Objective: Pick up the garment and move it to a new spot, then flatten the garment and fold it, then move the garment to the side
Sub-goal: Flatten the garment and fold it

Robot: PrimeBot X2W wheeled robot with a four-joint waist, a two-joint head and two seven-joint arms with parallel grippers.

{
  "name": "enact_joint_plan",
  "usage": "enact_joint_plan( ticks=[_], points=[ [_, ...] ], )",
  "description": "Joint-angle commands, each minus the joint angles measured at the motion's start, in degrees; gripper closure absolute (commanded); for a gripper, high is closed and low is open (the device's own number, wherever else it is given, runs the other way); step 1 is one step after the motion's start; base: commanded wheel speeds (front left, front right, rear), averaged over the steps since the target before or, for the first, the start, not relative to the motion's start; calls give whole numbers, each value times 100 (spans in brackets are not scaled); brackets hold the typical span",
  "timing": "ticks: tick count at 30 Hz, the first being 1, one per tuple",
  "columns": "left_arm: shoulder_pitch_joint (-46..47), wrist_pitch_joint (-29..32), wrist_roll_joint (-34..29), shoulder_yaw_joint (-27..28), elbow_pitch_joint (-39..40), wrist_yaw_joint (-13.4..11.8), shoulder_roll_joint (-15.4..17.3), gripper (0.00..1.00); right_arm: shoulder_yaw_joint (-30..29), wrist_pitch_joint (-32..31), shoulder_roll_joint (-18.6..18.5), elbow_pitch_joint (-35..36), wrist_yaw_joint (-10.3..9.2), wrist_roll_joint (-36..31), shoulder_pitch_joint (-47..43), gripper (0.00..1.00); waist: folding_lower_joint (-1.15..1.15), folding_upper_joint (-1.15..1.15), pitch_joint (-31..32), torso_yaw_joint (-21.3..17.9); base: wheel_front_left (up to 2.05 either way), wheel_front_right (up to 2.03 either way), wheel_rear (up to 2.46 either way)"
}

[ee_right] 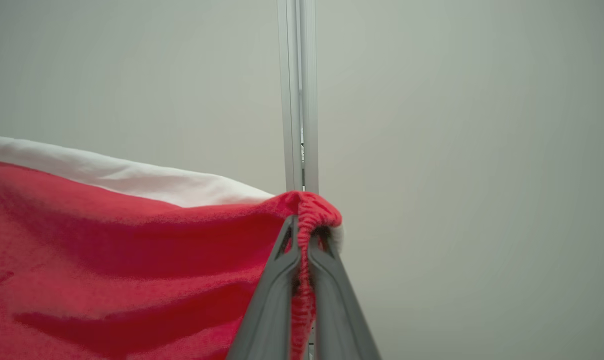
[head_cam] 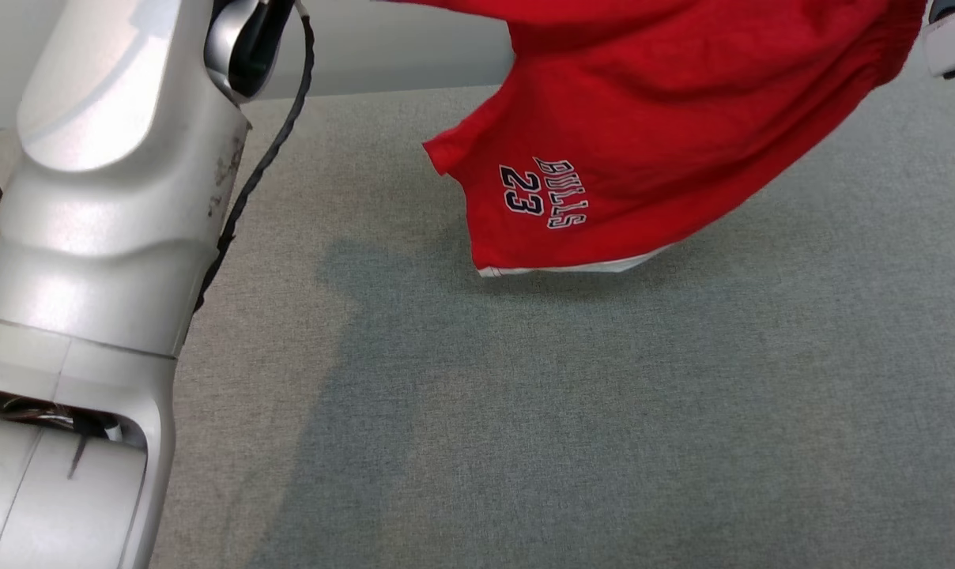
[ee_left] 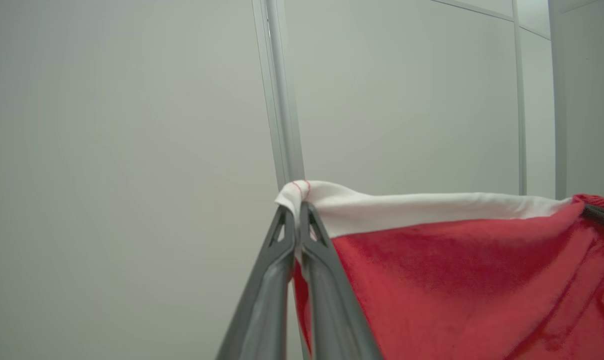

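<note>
While the shorts (head_cam: 643, 118) hang: stretched in the air over the grey table (head_cam: 604, 435), low hem close to it.
Left gripper (ee_left: 296, 216): clamped on a white-edged corner.
Right gripper (ee_right: 303, 231): clamped on the bunched waistband.
Risk: both pinches are small, so pulling apart could slip a corner free.

Grey felt-like tabletop (head_cam: 604, 411) w/ a broad darker shadow (head_cam: 383, 340) across its left-centre. Plain pale wall (head_cam: 414, 47) behind the far edge. Wrist views: vertical metal post (ee_right: 298, 100) up the wall; thinner strip (ee_left: 521, 100) further rt.
</note>
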State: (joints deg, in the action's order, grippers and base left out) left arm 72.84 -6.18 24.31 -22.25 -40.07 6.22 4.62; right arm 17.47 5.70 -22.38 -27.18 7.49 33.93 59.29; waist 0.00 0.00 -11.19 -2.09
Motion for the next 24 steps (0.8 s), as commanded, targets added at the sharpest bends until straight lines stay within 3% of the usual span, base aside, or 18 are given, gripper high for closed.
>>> enact_joint_plan(
  ticks=[1, 9, 15, 24],
  points=[
    [209, -147, 41, 11, -180, -3, -8, 100, 46, 109, 61, -174, 1, 90, 182, 100, 0, 0, -153, -9, 0, 0, 0],
    [940, -759, 218, 82, -1444, -77, -124, 100, 377, 728, 647, -1483, 1, 229, 1213, 100, 0, 0, -459, -140, 0, 0, 0],
    [1446, -841, 336, 41, -2240, -115, -153, 100, 217, 948, 1091, -2446, 1, 307, 1807, 100, 0, 0, -601, -183, 0, 0, 0],
    [979, -554, 1053, -385, -2891, -40, -153, 100, 278, 955, 1526, -3303, 1, 133, 1643, 100, 0, 0, -1058, -149, 0, 0, 0]
  ],
)
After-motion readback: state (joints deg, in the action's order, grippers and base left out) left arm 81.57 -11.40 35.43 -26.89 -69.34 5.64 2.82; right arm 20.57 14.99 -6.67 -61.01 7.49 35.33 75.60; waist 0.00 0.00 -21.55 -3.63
